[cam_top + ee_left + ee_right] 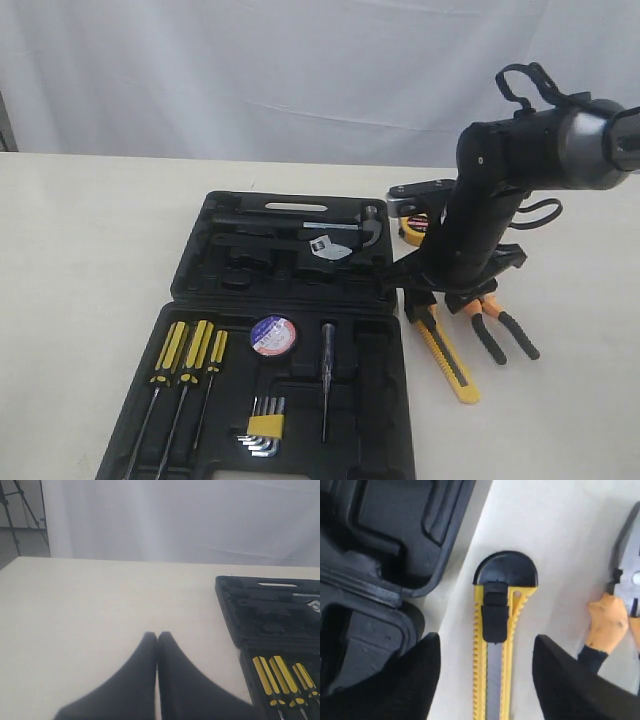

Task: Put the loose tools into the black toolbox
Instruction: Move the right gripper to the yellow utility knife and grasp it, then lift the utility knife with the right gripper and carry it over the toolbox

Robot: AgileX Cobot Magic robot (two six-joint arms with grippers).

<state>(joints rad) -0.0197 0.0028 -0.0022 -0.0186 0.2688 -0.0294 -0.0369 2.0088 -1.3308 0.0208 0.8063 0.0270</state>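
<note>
A pale cream surface point(80, 250) meets a white curtain point(250, 70), with what looks like a tripod point(15, 515) beyond. The black toolbox point(190, 290) lies open on the surface. Beside it, the right gripper point(486, 640) hangs spread over the yellow-black utility knife point(495, 610); the left gripper point(157, 639) is pressed together.

Exterior: raised, near side, looking down across tabletop point(80, 250) at mid-range. Left wrist: low, skimming tabletop, sharing black toolbox point(372, 390) left edge. Right wrist: straight down, very close on yellow-black utility knife point(492, 680).
</note>
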